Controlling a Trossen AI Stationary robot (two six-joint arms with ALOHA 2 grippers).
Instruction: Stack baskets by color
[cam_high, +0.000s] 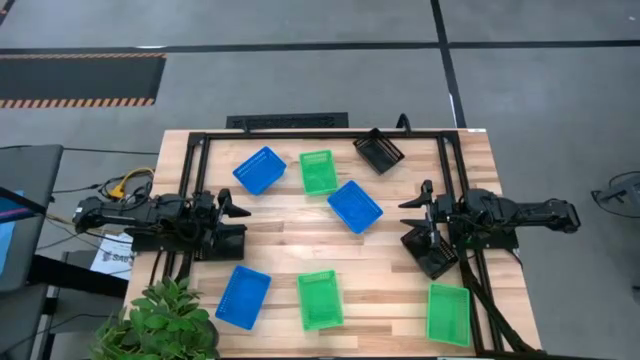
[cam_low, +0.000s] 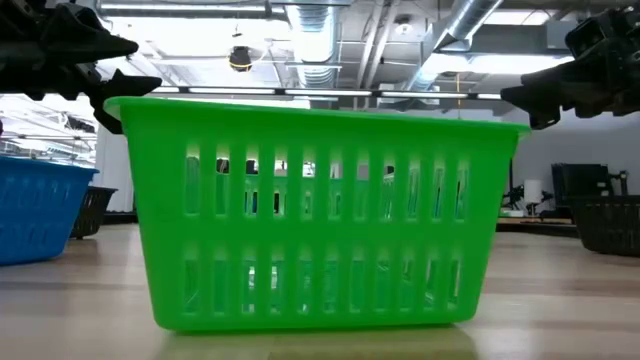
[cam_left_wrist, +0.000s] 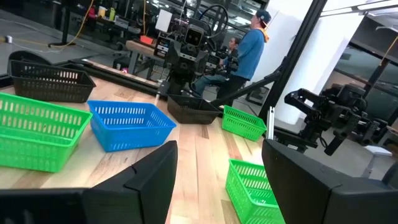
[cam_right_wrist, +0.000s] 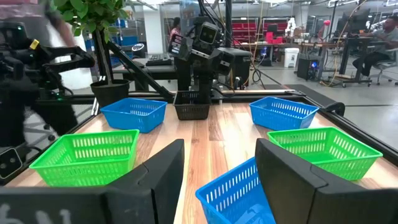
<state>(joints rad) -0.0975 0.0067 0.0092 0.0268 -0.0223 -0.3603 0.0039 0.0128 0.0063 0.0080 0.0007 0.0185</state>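
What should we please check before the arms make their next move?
1. Left gripper open, empty: ok.
2. Right gripper open, empty: ok.
3. Blue and green baskets all apart, none stacked: ok.
4. Middle blue basket upright, nothing on it: ok.
5. Black basket clear of the right arm: cannot tell.
6. Person beyond the table, away from both arms: ok.

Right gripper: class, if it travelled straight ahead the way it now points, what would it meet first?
Most likely the blue basket just ahead of the open right gripper, though whether it would strike or pass over the basket is unclear.
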